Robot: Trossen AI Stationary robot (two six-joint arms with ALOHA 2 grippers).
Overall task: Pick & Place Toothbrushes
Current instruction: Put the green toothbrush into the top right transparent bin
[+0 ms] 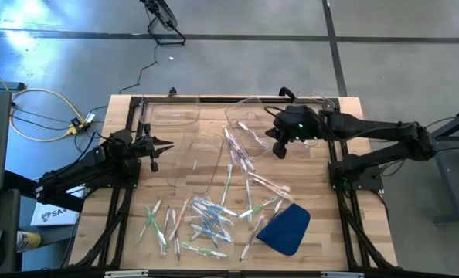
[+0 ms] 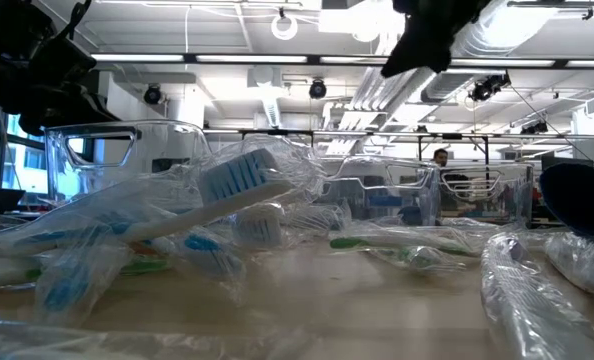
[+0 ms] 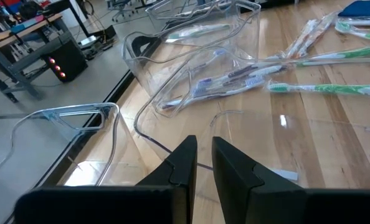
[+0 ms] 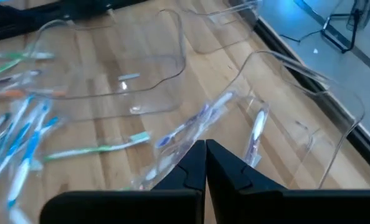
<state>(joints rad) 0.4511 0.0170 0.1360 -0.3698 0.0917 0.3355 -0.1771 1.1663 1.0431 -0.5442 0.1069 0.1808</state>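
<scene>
Four clear bins are sitting across my table: an empty one (image 1: 174,114) at the far left, an empty middle one (image 1: 196,164), one at the far right, and a tilted bin (image 1: 254,123) holding a few wrapped toothbrushes (image 1: 239,148) — lying lengthwise. My left gripper (image 1: 161,144) is hovering beside them, fingers nearly touching. My right gripper (image 1: 279,149) is hanging over the tilted bin, pinched together on nothing. Most toothbrushes (image 1: 202,220) are lying scattered near the front edge, left of the blue cloth (image 1: 284,228).
</scene>
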